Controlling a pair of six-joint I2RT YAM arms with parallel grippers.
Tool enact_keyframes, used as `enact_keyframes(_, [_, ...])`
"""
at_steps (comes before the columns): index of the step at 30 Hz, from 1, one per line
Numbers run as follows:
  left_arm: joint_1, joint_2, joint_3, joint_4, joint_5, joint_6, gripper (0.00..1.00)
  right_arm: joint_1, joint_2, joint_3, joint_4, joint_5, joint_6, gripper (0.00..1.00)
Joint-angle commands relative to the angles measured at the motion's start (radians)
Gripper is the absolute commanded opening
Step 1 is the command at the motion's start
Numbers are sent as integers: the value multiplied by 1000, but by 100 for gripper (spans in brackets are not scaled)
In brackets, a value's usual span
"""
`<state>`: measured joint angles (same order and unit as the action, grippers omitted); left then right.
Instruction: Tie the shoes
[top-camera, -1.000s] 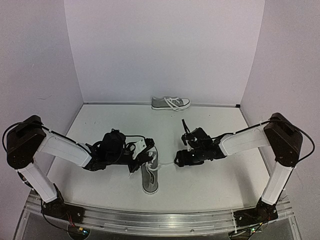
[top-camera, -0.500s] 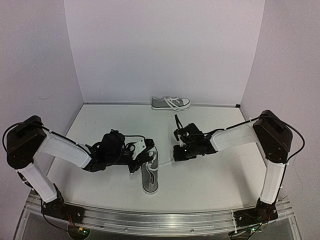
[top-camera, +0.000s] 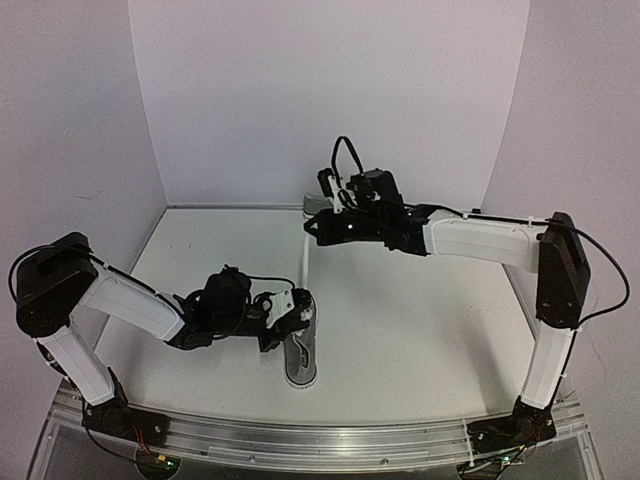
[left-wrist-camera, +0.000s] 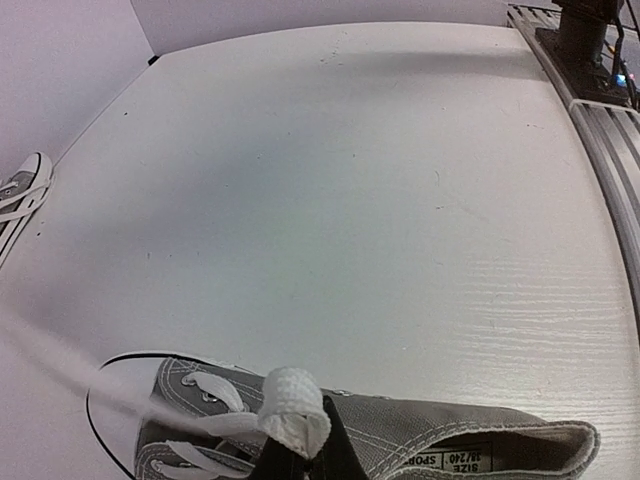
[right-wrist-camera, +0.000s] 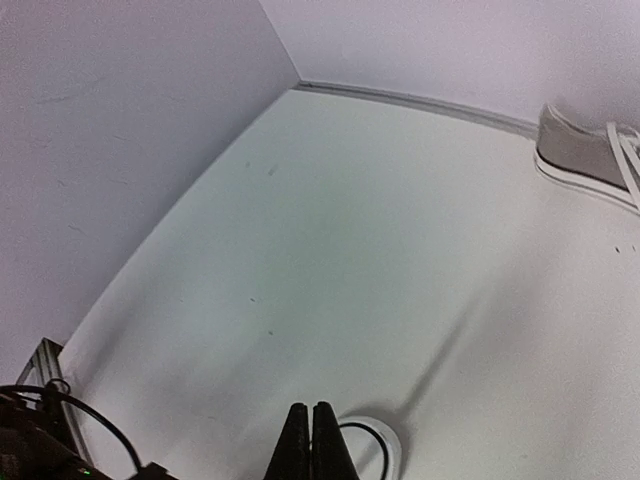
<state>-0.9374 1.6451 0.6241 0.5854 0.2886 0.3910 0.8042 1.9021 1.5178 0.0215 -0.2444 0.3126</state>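
- while the table (top-camera: 430, 330) carries both shoes where they lay a second ago, the arms over it have changed a good deal.
- right arm (top-camera: 480, 240): it was folded low near the middle of the table; now it is stretched out and raised, reaching toward the far edge.
- left arm (top-camera: 130, 300): it has hardly moved and lies low across the near-left part of the table, wrist at the shoe.
- near shoe (top-camera: 300, 358): it sits close to the near edge, about midway along it, toe pointing at the far edge, and has not shifted.
- far shoe (right-wrist-camera: 585, 160): it lies against the far edge near its middle and is untouched; the top view mostly hides it behind the right wrist.
- right gripper (right-wrist-camera: 311, 425): its fingers are pressed together, and judging from the top view they pinch the free end of the lace.
- left gripper (left-wrist-camera: 298, 462): it is clamped on a loop at the shoe's eyelets, pinning it down.
- lace (top-camera: 303, 270): slack and short before, it now runs as a straight white line from the near shoe up to the right gripper.
- loop (left-wrist-camera: 293, 405): it stands as a small rolled fold just above the left fingers.
- my reading: one end is being drawn tight against the held loop, so the knot on this shoe is under way but not finished, and the far shoe looks still to be done.
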Motion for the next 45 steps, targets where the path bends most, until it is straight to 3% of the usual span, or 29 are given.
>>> enact_keyframes(1, [-10, -9, -15, 44, 8, 48, 0, 65, 92, 109, 23, -133, -41, 0])
enact_keyframes(3, [-13, -11, -16, 38, 5, 55, 0, 77, 130, 144, 22, -184, -31, 3])
enact_keyframes(9, [-18, -10, -16, 33, 3, 54, 0, 80, 121, 105, 19, -211, 2, 51])
enact_keyframes(12, [-18, -11, -15, 38, -1, 47, 0, 62, 50, 30, 19, -213, 18, 64])
enact_keyframes(22, [-17, -9, -12, 29, -21, 51, 0, 6, -236, -337, 46, -254, 52, 62])
enact_keyframes(29, [-18, -4, -8, 43, -22, 43, 0, 28, -277, -546, 237, -366, 176, 53])
enact_keyframes(37, [-18, -1, 0, 42, -14, 40, 0, 83, -218, -527, 276, -350, 168, 52])
enact_keyframes(45, [-17, 0, 3, 46, -13, 34, 0, 98, -132, -492, 278, -355, 171, 44])
